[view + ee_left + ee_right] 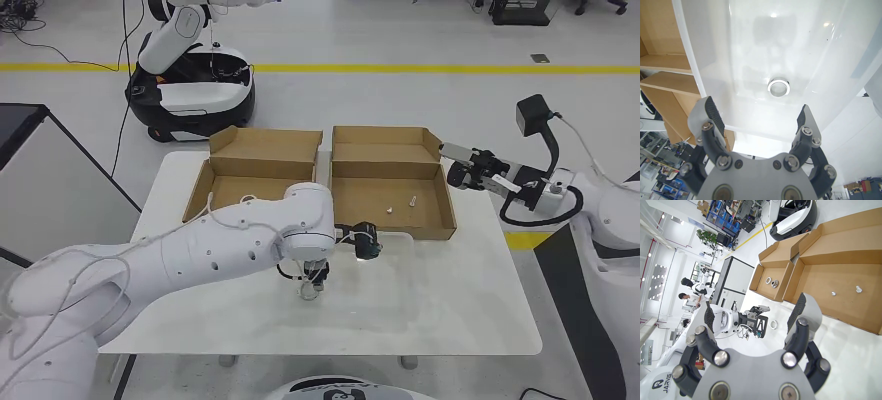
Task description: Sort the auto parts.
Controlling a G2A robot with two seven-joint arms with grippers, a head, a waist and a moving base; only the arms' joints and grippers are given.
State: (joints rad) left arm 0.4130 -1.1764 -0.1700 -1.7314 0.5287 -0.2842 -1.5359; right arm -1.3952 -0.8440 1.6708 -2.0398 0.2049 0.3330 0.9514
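A shiny metal ring (779,87) lies in a clear plastic bin on the white table (450,300), a short way beyond the tips of my left gripper (759,113). That gripper is open and empty, hanging just above the table in front of the boxes (312,285). From the right wrist view the ring (773,324) sits just beside the left gripper's fingers (761,323). My right gripper (753,311) is open and empty, held over the right edge of the right cardboard box (470,170).
Two open cardboard boxes stand side by side at the table's back. The left box (761,289) holds a ring (768,280) and a flanged part (774,283). The right box (848,306) holds two small bolts (833,293) (858,289). Another robot (190,95) is parked beyond the table.
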